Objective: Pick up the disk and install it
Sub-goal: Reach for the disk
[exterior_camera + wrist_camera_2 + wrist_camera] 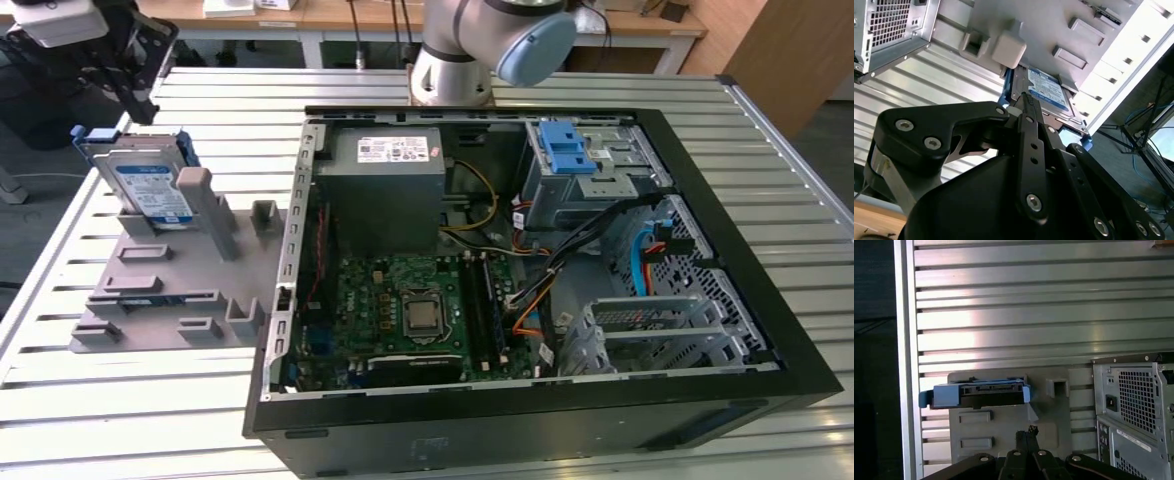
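A slatted metal table (134,400) carries an open computer case (534,420) and, towards the exterior view's left, a grey fixture (147,310) of slots and posts. The disk (144,185) stands on end in that fixture, not yet lifted. Its long axis is upright, its labelled face is turned towards the exterior camera, and its connector end with the blue side rails is uppermost, as the first wrist view (979,392) shows from above. The gripper (138,110) hangs over it, apart from it and holding nothing. In both wrist views the fingers run together to a single narrow tip (1030,430) with no gap, so I judge the jaws pressed together. That tip does not lie on the disk's top edge: it sits off the flat side of the disk, over the fixture plate, so the disk lies below the jaws and to one side, its thin edge running across the line of the fingers. Room is tight on the side towards the case, where a grey post (196,200) stands just beside the disk. The other face looks towards the table's far edge. The drive bay (607,185) with its blue latch sits well apart, deep in the case's far corner.
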Tool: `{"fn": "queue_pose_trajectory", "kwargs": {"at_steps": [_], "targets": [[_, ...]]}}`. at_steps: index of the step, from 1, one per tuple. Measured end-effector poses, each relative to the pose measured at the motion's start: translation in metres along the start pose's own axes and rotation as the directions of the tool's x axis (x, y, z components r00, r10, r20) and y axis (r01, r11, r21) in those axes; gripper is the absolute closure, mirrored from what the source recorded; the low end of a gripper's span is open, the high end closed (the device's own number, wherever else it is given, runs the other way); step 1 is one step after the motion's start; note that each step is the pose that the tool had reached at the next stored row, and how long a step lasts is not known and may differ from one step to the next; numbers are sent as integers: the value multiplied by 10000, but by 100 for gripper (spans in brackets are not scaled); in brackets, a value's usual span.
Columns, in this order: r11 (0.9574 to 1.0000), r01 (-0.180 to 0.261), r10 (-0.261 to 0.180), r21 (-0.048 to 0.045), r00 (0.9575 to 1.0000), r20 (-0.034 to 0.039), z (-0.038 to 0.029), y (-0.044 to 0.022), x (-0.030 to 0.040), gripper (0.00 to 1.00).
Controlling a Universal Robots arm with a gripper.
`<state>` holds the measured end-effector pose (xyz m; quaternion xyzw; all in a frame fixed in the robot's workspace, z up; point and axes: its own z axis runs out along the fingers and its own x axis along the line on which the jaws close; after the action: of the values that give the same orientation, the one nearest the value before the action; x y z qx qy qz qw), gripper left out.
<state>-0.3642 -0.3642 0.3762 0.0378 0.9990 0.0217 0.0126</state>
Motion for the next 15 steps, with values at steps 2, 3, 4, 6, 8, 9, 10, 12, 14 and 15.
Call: {"fn": "queue_pose_trajectory", "kwargs": {"at_steps": [2, 3, 4, 6, 8, 9, 10, 12, 14, 15], "targets": [[10000, -1, 1, 0, 10000, -1, 4, 16, 64, 89], [10000, -2, 2, 0, 10000, 0, 7, 23, 97, 89], [10000, -2, 2, 1, 10000, -1, 8, 28, 127, 89], [10000, 0, 0, 0, 10000, 0, 11, 39, 189, 89], [10000, 0, 0, 0, 10000, 0, 11, 49, 270, 89], [10000, -2, 2, 0, 10000, 0, 12, 62, 306, 89], [10000, -2, 2, 0, 10000, -1, 15, 80, 338, 89], [10000, 0, 0, 1, 10000, -2, 22, 111, 405, 89], [10000, -1, 1, 0, 10000, -1, 33, 133, 483, 89], [10000, -2, 2, 0, 10000, 0, 38, 140, 522, 89]]}}
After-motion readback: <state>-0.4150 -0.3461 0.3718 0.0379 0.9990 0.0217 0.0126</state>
